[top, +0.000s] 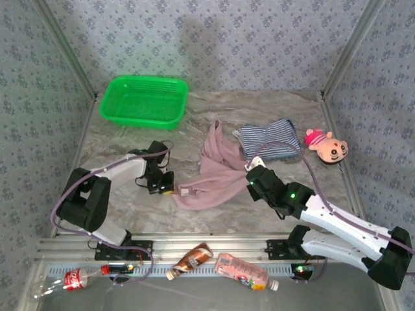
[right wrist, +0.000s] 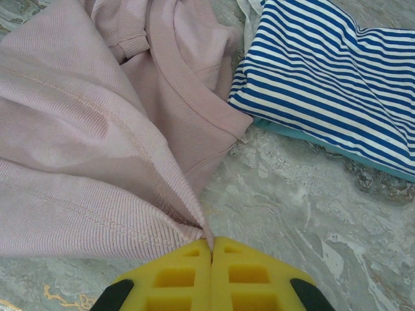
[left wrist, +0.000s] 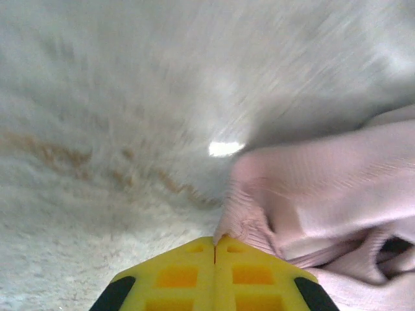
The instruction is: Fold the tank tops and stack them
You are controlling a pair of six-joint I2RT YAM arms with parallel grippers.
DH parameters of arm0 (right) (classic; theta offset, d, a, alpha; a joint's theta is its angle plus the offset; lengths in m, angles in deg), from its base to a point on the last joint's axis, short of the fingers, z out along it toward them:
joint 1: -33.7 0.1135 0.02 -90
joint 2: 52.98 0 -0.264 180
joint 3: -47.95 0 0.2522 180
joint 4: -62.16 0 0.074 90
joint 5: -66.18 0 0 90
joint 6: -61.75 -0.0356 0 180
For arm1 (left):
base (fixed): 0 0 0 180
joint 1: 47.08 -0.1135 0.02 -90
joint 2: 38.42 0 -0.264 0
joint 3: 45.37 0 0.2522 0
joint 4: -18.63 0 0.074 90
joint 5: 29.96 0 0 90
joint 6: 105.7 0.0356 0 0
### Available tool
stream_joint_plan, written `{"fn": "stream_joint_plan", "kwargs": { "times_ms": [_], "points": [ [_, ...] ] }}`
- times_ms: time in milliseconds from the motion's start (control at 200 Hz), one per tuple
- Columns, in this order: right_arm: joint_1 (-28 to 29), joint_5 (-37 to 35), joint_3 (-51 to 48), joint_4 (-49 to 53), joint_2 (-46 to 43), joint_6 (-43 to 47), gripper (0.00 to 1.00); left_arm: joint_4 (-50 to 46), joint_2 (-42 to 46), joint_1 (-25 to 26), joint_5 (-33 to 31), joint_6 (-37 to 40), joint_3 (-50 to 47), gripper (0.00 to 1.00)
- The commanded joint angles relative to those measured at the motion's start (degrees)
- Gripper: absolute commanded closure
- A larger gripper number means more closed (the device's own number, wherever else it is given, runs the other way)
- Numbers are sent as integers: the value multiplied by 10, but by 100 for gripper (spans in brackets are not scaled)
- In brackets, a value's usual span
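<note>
- Grey marbled tabletop [top: 117,155], boxed in by patterned walls. A green basket [top: 144,100] sits well beyond the left fingers.
- The left gripper [left wrist: 214,243] has its yellow fingers pressed together with no gap. A bunched corner of the pink tank top [left wrist: 324,194] is nipped at their tips. The rest of the cloth spills to the right of them.
- The pink tank top lies rumpled between the two sets of fingers, strung from one pinch to the other.
- The right gripper [right wrist: 211,245] is likewise closed. A stitched hem is gathered to a point at its tips, and cloth fans out ahead and to the left.
- A folded striped tank top [right wrist: 324,71] lies ahead and right of the right fingers, apart from them. It rests on a teal tank top [right wrist: 337,152], of which a thin edge shows.
- Judgement: the pink top is a thin rib knit, light, limp and stretchy, so it should sag and drag on the marble. Hems and corners look like the best holds; tip-only pinches may slip.
- A plush toy [top: 326,148] sits right of the stack.
</note>
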Motion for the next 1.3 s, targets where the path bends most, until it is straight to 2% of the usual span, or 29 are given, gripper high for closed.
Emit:
{"fn": "stream_joint_plan", "kwargs": {
  "times_ms": [0, 155, 345, 545, 680, 869, 994, 1059, 1294],
  "points": [
    [-4, -3, 21, -6, -9, 6, 100, -73, 40, -16, -70, 53, 64, 100],
    [-9, -27, 95, -30, -4, 84, 100, -174, 103, -61, -164, 100, 182, 100],
    [-25, -50, 264, -86, 39, 222, 100, -258, 143, -98, -313, 155, 377, 100],
    [-31, -23, 448, -167, 99, 369, 100, -253, 151, -108, -442, 224, 557, 100],
    [-18, 21, 542, -182, 132, 425, 100, -226, 157, -108, -509, 269, 663, 100],
    [12, 54, 612, -193, 153, 476, 100, -181, 171, -108, -529, 325, 726, 100],
    [1, 82, 627, -189, 177, 491, 100, -150, 139, -108, -541, 356, 763, 100],
    [-26, 99, 626, -195, 193, 490, 100, -142, 108, -110, -529, 352, 782, 100],
    [-168, 221, 630, -239, 257, 390, 100, -133, -41, -132, -453, 291, 856, 100]
  ]
}}
